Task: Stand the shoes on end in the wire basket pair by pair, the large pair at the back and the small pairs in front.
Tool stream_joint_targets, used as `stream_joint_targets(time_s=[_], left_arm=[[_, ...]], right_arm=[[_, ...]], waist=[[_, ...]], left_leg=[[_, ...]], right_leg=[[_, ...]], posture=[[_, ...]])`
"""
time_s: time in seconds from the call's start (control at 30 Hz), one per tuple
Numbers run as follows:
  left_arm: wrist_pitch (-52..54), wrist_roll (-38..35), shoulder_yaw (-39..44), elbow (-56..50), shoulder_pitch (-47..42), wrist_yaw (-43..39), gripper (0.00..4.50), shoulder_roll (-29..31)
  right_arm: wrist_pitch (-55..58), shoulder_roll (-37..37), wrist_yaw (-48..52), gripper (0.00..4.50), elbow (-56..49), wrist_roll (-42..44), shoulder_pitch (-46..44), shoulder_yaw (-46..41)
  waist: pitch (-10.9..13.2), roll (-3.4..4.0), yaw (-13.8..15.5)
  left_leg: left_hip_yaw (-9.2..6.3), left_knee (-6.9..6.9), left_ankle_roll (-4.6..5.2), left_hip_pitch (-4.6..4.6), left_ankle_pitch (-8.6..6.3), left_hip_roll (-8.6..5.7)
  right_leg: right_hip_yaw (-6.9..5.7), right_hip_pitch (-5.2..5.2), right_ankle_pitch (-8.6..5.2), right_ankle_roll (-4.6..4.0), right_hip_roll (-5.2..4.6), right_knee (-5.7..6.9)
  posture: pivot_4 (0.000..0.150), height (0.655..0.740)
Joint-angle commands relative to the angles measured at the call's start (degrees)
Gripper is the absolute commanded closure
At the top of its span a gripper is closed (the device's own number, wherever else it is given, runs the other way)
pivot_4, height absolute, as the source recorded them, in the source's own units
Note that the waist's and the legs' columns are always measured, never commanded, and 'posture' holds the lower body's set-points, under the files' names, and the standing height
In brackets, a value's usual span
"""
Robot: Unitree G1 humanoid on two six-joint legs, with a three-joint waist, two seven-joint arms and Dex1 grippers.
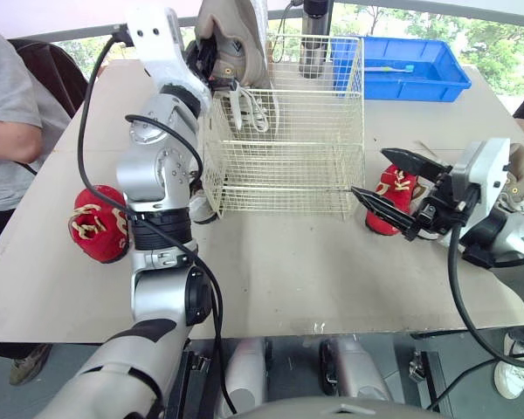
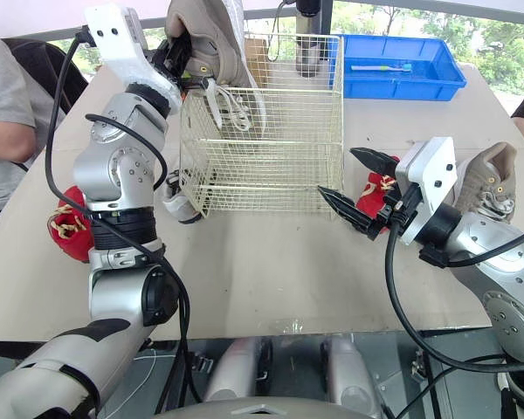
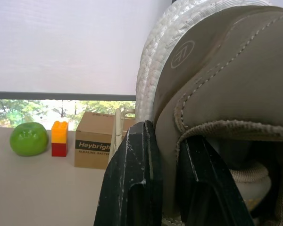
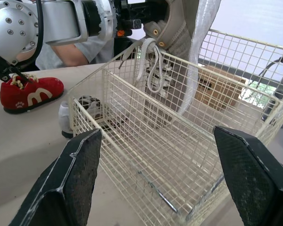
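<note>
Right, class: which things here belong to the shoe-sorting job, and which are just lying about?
Job in hand:
wire basket
tan shoe held in the left gripper
second tan shoe
left red shoe
right red shoe
white shoe beside the basket

Lying about:
blue tray with toothbrush
battery box
green apple
toy brick
metal cylinder

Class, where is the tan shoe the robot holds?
In the head views the tan shoe stands upright in the wire basket's left end, clamped in the left gripper.
</note>
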Motion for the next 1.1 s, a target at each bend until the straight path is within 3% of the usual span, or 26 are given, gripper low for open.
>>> stream_joint_targets(time_s=[0.03, 0.17, 0.37, 0.5, 0.63, 0.77, 0.97, 1.03, 1.1], left_arm=[[2.6, -1.3, -1.5, -2.3, 1.2, -1.6, 4.37, 0.5], [3.3, -2.3, -0.5, -2.4, 1.5, -2.4, 2.58, 1.5], [1.0, -7.8, 5.5, -6.0, 2.5, -4.8, 0.53, 4.0], [2.1, -14.6, 11.6, -9.3, 4.8, -5.3, 0.53, 5.1], [8.3, -26.2, 12.9, -14.7, 8.6, -10.7, 0.53, 5.7], [11.8, -31.9, 5.6, -25.1, 17.7, -21.7, 0.53, 10.2], [16.3, -42.2, 0.5, -31.3, 26.8, -28.2, 0.53, 11.4], [15.6, -41.5, -1.9, -32.5, 30.6, -33.3, 0.00, 14.0], [15.1, -41.2, -3.8, -33.2, 32.8, -37.5, 0.00, 16.3]], right_arm=[[-0.9, 0.1, 0.4, 0.90, -1.2, -0.1, -0.6, -0.7], [-0.8, 0.1, 0.5, 0.90, -1.1, -0.3, -0.4, -1.0], [-0.6, 0.5, -0.2, 0.90, -0.2, -1.2, -0.7, -0.8], [-1.3, 0.9, 0.4, 0.90, 0.3, -1.2, -0.6, -1.5], [-2.9, 2.0, 0.7, 0.90, 0.0, -0.9, -0.4, -2.6], [-4.8, 4.1, -0.2, 0.90, -0.5, 1.7, 0.8, -6.7], [-5.3, 3.7, -0.9, 0.90, -2.6, 5.5, 5.6, -13.5], [-5.3, 3.8, -2.0, 0.90, -2.5, 8.0, 7.9, -17.7], [-4.3, 2.9, -2.9, 0.90, -1.6, 8.8, 10.8, -21.7]], waist=[[0.0, 0.00, 0.1], [0.0, 0.00, 0.2], [0.0, 0.01, 0.0], [0.0, 0.00, 0.0], [0.0, 0.00, 0.0], [0.0, 0.01, 0.2], [0.0, 0.01, 0.6], [0.0, 0.02, 0.4], [0.0, 0.05, 0.3]], left_leg=[[0.00, 0.00, 0.00, 0.00, 0.00, 0.00], [0.01, 0.00, 0.00, 0.01, 0.00, -0.02], [-0.03, 0.01, 0.00, 0.02, 0.00, -0.02], [-0.05, 0.00, -0.01, 0.01, 0.00, 0.00], [-0.05, 0.00, -0.01, -0.01, 0.00, 0.01], [-0.08, 0.00, -0.06, 0.00, 0.03, -0.01], [-0.08, 0.01, -0.01, 0.06, 0.00, -0.04], [-0.06, 0.01, -0.01, 0.10, 0.00, -0.03], [-0.06, -0.03, -0.01, 0.14, 0.00, -0.01]], right_leg=[[0.00, 0.00, 0.00, 0.00, 0.00, 0.00], [0.00, 0.01, 0.00, 0.00, -0.01, 0.00], [-0.02, 0.01, 0.00, 0.00, -0.01, 0.03], [-0.03, 0.00, 0.00, 0.00, -0.02, 0.02], [-0.03, 0.00, 0.00, 0.00, -0.04, 0.01], [-0.05, 0.02, 0.00, 0.00, -0.06, 0.02], [-0.05, 0.08, 0.00, -0.01, -0.09, 0.01], [-0.02, 0.08, -0.01, -0.02, -0.06, 0.03], [-0.01, 0.10, -0.02, -0.03, -0.01, 0.02]], posture=[[0.150, 0.7400], [0.150, 0.7400], [0.150, 0.7400], [0.150, 0.7400], [0.150, 0.7400], [0.150, 0.7400], [0.150, 0.7400], [0.150, 0.7400], [0.150, 0.7400]])
